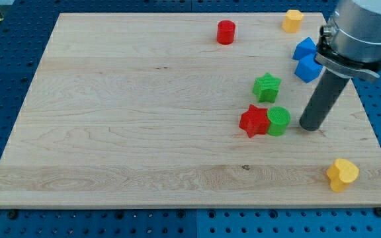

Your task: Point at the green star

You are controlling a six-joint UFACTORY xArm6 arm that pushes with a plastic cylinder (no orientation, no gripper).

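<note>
Wooden board point(144, 119) on a blue pegboard surface point(5, 99). No pincer on this rig: the arm ends in a plain dark rod, nothing to open or close, nothing held.

My tip point(309, 127) rests on the board in the right half of the view, just beside the green cylinder point(278, 121), which lies at about 9 o'clock from it with a narrow gap showing. Touching that cylinder on its far side is the red star point(253, 120).

Green star point(267, 86): right of centre, upper-middle of the board, standing alone, close above the red star and green cylinder pair but apart from both. From my tip it lies at roughly 10 to 11 o'clock, near, not touching.

Key relation: the line from tip to green star passes above the green cylinder. Judgement: a short diagonal slide up and toward the view's left should bring the tip to the star; a flat leftward slide would likely strike the cylinder instead.

Other blocks: two blue blocks point(306, 59) at about 12 o'clock from the tip, partly hidden by the arm, shape unclear. Red cylinder point(225, 32) near the top edge. Yellow block point(292, 20) at the top right. Another yellow block point(342, 174) at about 5 o'clock, bottom right.
</note>
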